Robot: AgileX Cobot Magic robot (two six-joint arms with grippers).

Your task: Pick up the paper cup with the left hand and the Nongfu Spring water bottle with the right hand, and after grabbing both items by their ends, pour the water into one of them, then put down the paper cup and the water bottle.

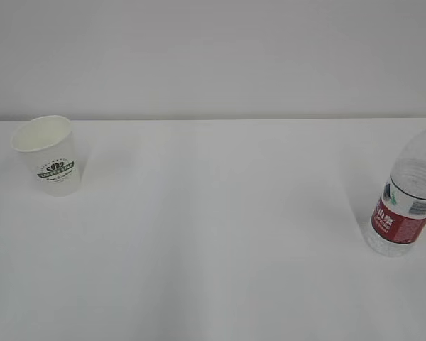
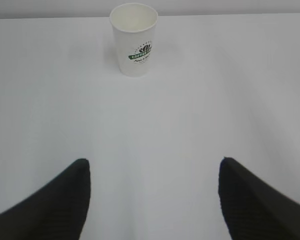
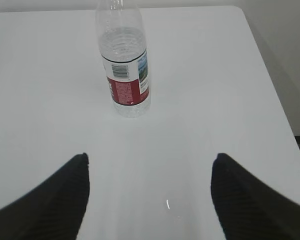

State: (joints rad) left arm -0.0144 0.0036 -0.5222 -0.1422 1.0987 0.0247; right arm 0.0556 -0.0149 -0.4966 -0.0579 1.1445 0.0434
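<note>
A small white tapered paper cup [image 1: 48,156] with a dark green printed logo on its side stood upright on the white table [image 1: 213,234], far to the left in the exterior view and close to the table's back edge. Its mouth faced up and its inside looked cream; whether any liquid lay in it could not be told. Well apart from it, at the far right edge of the same view, stood a clear ribbed plastic water bottle [image 1: 407,199] with a dark red label, a white band above the label and a red ring at the neck. The bottle was upright, taller than the cup, and its top ran out of the picture. No arm showed in the exterior view.

In the left wrist view the left hand [image 2: 155,200] hung well above the table with its two black jaws spread wide, nothing between them. The paper cup [image 2: 134,40] stood ahead of it, a little left of the gap's midline, well clear of both fingertips.

In the right wrist view the right hand [image 3: 150,197] likewise had its black jaws standing wide apart and empty. The water bottle [image 3: 124,65] stood ahead of it, somewhat left of centre, untouched, with the table's right edge [image 3: 275,90] visible beyond
</note>
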